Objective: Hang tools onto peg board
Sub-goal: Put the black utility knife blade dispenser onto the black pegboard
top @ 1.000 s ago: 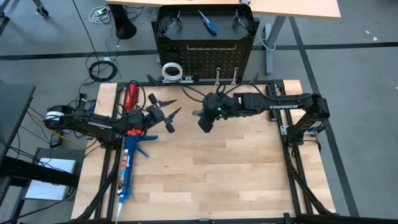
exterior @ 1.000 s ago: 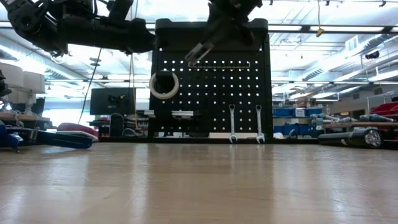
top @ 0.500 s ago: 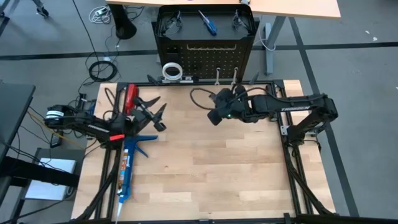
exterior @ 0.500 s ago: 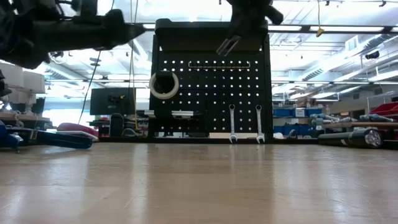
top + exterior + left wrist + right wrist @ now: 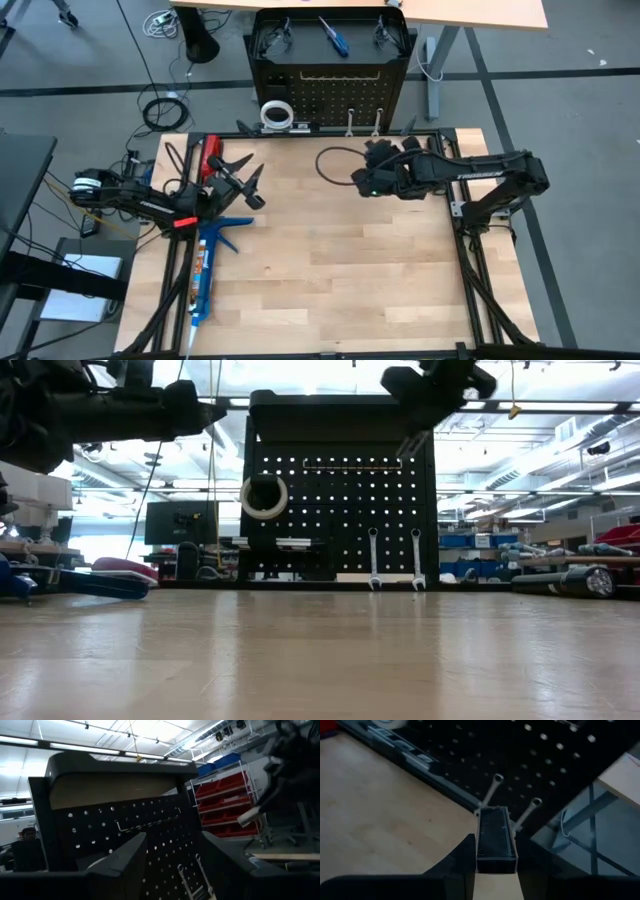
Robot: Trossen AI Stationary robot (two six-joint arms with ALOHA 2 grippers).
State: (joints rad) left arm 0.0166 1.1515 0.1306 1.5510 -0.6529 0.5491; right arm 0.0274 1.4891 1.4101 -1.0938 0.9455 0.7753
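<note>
Hanging step under way: dark rectangular tool (image 5: pixel 495 827) pinched in right gripper (image 5: pixel 496 840) over table's (image 5: pixel 330 260) far edge, facing peg board (image 5: pixel 330 95). Left gripper (image 5: pixel 250 180) spread, empty, near far-left corner. Next, probably: lining up with a free hook.

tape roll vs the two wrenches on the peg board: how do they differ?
Shape: the tape roll is a white ring with a dark centre; the wrenches are thin straight silver bars.
Height: the tape roll hangs about halfway up the peg board; the wrenches hang low, their lower ends near its base.
Side: in the low view the tape roll is at the board's left edge, the wrenches toward its right.
Shared: all hang on the board's front face.
</note>
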